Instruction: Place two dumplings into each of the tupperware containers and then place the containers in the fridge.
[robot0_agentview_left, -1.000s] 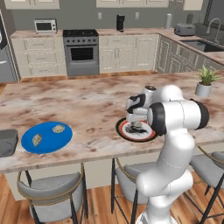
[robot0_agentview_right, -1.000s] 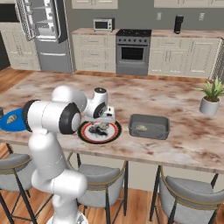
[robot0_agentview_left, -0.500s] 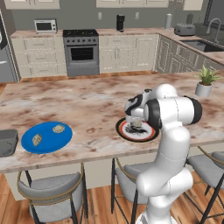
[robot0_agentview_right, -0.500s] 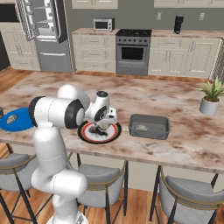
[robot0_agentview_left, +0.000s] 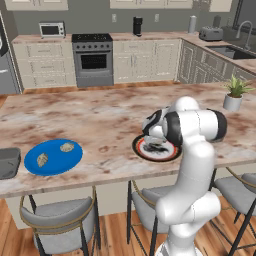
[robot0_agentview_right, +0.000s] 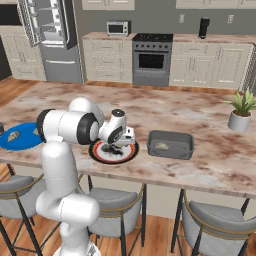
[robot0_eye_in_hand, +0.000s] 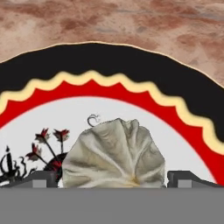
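Pale and pleated, the dumpling (robot0_eye_in_hand: 114, 153) sits on the black-and-red plate (robot0_eye_in_hand: 109, 61), dead centre between the two fingertips (robot0_eye_in_hand: 38, 178) of the gripper (robot0_eye_in_hand: 113, 179). Jaws stand wide, empty, straddling it; a straight close looks right.

Between the claw tips lies a pale beige dumpling (robot0_eye_in_hand: 114, 154); under it, a plate (robot0_eye_in_hand: 109, 61) with black-and-red rim, white centre.

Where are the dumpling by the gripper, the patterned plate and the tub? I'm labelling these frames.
dumpling (robot0_eye_in_hand: 114, 154), hand view, middle of its pleated top.
black-and-red plate (robot0_eye_in_hand: 109, 59), hand view, black rim band.
tupperware container (robot0_agentview_right: 171, 135), right base view, far rim.
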